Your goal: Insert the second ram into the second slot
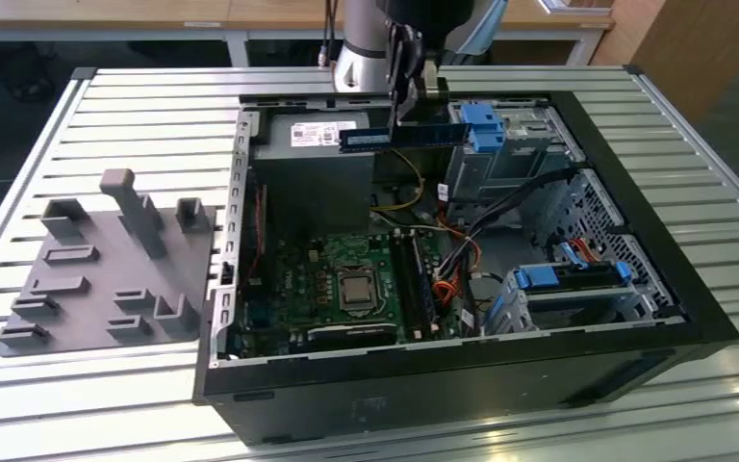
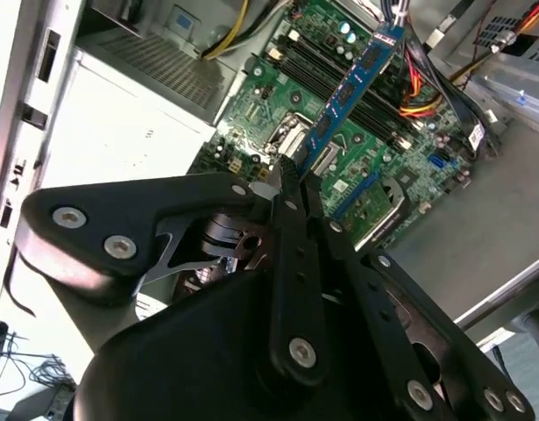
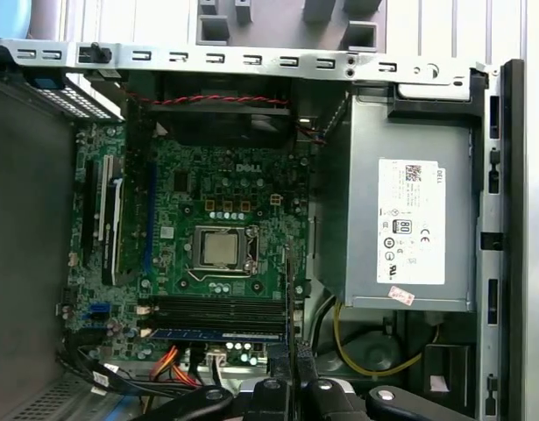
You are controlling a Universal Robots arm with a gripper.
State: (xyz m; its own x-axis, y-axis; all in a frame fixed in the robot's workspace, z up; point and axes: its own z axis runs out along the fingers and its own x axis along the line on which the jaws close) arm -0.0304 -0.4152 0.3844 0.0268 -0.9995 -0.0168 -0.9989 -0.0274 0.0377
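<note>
My gripper (image 1: 402,117) hangs over the back of the open computer case (image 1: 677,289), shut on the second ram (image 1: 402,136). This dark blue stick with a white sticker lies level in the air above the motherboard. In the second wrist view the ram (image 2: 352,88) juts out from my gripper (image 2: 291,180), with the motherboard far beneath it. The first wrist view shows the ram edge-on (image 3: 288,289) over the black memory slots (image 3: 216,309). A blue strip (image 3: 216,334) lies along one slot. In the exterior view the slots (image 1: 411,274) run beside the processor socket (image 1: 350,287).
Blue drive cages (image 1: 485,125) (image 1: 575,279) stand at the exterior view's right inside the case. Orange and black cables (image 1: 453,279) cross beside the slots. A grey fixture plate (image 1: 100,269) with upright posts lies on the slatted table at the exterior view's left.
</note>
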